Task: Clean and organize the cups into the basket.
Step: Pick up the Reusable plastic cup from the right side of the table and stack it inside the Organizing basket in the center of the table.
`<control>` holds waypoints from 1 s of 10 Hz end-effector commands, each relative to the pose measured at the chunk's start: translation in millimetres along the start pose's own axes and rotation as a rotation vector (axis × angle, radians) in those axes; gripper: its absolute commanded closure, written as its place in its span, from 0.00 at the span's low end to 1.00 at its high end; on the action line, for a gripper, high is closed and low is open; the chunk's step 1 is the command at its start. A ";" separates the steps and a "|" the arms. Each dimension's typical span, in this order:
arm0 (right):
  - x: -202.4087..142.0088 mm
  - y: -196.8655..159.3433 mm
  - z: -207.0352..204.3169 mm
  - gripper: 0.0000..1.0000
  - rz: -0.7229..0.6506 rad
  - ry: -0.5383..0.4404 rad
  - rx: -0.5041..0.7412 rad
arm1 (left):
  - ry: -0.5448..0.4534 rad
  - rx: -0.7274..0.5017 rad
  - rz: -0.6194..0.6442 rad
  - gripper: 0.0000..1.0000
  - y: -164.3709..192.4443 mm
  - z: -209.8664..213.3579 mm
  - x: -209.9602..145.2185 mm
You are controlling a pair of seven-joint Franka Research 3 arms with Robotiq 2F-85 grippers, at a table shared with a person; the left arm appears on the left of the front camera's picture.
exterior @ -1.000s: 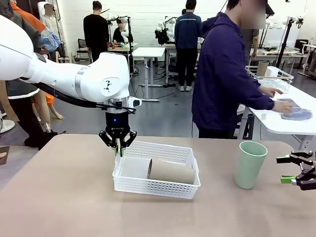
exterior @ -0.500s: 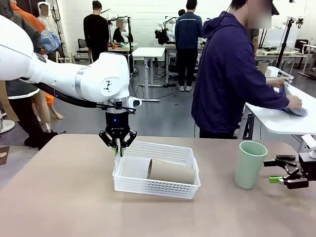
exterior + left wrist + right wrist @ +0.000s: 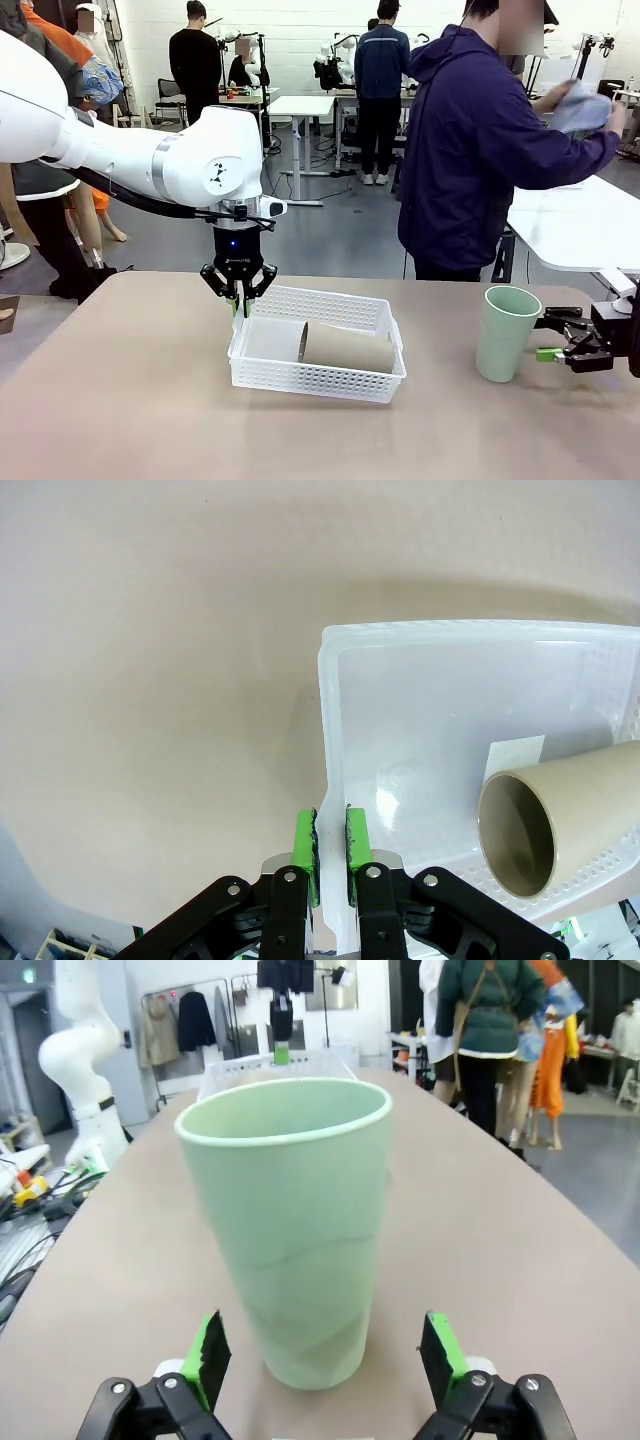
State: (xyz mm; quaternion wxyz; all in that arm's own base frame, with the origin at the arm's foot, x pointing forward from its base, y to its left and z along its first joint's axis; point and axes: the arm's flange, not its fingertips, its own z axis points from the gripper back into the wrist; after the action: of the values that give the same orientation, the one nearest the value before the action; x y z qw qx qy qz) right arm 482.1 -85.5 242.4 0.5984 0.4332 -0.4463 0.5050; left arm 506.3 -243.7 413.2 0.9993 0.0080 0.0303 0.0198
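The white mesh basket (image 3: 318, 381) sits mid-table with one tan cup (image 3: 348, 348) lying on its side inside, mouth toward the left. My left gripper (image 3: 240, 300) points straight down at the basket's left end, shut on the thin rim wall; in the left wrist view the gripper (image 3: 330, 842) pinches that wall, with the basket (image 3: 450, 690) and the tan cup (image 3: 560, 820) to its right. The pale mint cup (image 3: 505, 333) stands upright at the right. My right gripper (image 3: 548, 335) is open just right of it, and its pads (image 3: 211, 1352) are not yet around the mint cup (image 3: 290, 1220).
A person in a dark blue hoodie (image 3: 480, 150) stands beyond the far edge, holding up a blue cloth (image 3: 580, 105). A white side table (image 3: 580, 225) stands at the right. Bare tan tabletop (image 3: 120, 400) spreads left and in front of the basket.
My right gripper has slid left to the mint cup, its fingers now just right of it. The person lifted the blue cloth off the side table. The left arm has not moved.
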 end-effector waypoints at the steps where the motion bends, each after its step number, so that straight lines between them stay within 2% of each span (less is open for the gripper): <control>1: -0.1 -10.0 -16.9 0.00 0.031 -0.023 0.016 | -0.004 -0.001 0.011 1.00 -1.1 0.0 -1.2; 8: 11.4 -12.2 -66.0 0.00 0.074 -0.015 0.151 | -0.004 -0.001 0.011 1.00 -1.1 0.0 -1.2; 9: 10.8 -12.9 -66.7 0.58 0.085 -0.023 0.166 | -0.004 -0.001 0.011 1.00 -1.1 0.0 -1.2; 10: 10.2 -10.8 -65.3 0.59 0.081 -0.023 0.173 | -0.004 -0.001 0.011 1.00 -1.1 0.0 -1.2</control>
State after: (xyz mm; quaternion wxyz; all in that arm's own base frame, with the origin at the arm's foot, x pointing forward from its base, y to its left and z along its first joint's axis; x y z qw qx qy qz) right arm 497.2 -17.3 240.1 0.5488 0.4665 -0.4235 0.5494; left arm 506.3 -243.7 413.2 0.9993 0.0080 0.0303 0.0198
